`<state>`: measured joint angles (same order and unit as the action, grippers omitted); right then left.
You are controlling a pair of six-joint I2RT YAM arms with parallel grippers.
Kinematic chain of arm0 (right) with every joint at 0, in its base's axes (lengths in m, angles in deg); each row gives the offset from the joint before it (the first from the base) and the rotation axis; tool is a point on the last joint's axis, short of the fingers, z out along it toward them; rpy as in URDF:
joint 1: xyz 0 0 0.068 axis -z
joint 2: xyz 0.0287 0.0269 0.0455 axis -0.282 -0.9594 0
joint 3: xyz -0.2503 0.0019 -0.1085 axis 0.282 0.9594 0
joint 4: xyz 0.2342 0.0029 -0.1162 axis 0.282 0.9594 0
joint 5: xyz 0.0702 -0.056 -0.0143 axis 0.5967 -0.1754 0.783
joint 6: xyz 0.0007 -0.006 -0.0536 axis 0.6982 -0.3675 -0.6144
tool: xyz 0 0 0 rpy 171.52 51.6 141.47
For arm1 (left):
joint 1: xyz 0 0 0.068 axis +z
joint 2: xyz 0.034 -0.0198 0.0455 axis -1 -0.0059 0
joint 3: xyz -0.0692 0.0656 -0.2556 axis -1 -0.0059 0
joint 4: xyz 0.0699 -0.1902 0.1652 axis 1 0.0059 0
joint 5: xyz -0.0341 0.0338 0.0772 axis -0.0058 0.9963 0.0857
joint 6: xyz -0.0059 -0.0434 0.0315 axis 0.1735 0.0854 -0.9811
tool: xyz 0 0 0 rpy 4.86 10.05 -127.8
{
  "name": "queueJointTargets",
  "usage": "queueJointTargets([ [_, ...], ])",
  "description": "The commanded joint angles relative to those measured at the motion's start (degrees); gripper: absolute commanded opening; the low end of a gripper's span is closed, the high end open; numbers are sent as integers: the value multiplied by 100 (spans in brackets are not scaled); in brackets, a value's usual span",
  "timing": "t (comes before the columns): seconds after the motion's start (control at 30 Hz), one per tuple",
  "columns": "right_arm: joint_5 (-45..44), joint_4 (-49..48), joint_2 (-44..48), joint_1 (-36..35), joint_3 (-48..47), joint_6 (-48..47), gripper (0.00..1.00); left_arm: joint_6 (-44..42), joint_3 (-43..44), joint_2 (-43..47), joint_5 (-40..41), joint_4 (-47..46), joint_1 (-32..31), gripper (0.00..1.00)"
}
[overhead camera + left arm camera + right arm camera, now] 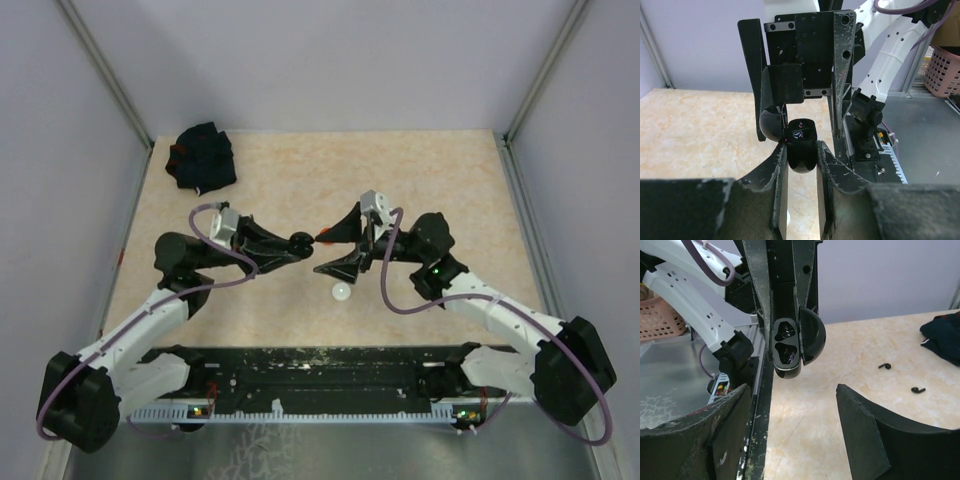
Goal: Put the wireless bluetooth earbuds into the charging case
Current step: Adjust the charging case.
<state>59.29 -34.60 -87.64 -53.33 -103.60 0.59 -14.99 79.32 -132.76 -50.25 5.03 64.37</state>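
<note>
Left gripper (801,151) is clamped on the charging case (786,345), squeezing it across its sides and holding it up off the table (865,335). The lid (812,335) is flipped open and the two sockets face the right gripper (791,392). My guess is that's the point of the pose: one arm holds out the case so the other arm can take hold of it. Both sockets look empty in the right wrist view.

The right gripper's jaws are spread wide with nothing in them, hovering just in front of the case.

The earbuds (884,366) aren't in the case yet. Two small black pieces lie on the table past the case, the other earbud (918,389) a bit closer to the black fabric bundle (203,158). They're apart from each other and not touching anything. I can't make them out from the top camera, too tiny.

So it reads like early days, case ready, no bud picked. Once the right gripper has the case, the left arm would need to go over, pinch one off the flat tabletop and bring it back. Those things are small and slick, so slipping or twisting in the grip seems like the main risk. There's also a small white ball (341,291) on the table near the arms, no idea what it's for.
</note>
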Motion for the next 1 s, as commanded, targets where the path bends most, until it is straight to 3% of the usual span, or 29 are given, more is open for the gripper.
queueJointTargets([
  [0.0,94,-1107,-67,-41,16,271,67,209,-53,-62,-127,-725,-41,4],
  [0.27,33,-1210,-261,-247,-91,143,56,224,-13,-174,-30,-914,-149,2],
  [0.7,-16,-1544,-336,-309,-89,333,17,-21,-48,-68,90,-595,-221,4],
  [0.9,-55,-1594,-322,-304,-72,422,1,-139,-65,46,230,-419,-224,18],
  [0.97,-93,-1587,-304,-302,-67,424,0,-175,-83,98,260,-329,-223,24],
])
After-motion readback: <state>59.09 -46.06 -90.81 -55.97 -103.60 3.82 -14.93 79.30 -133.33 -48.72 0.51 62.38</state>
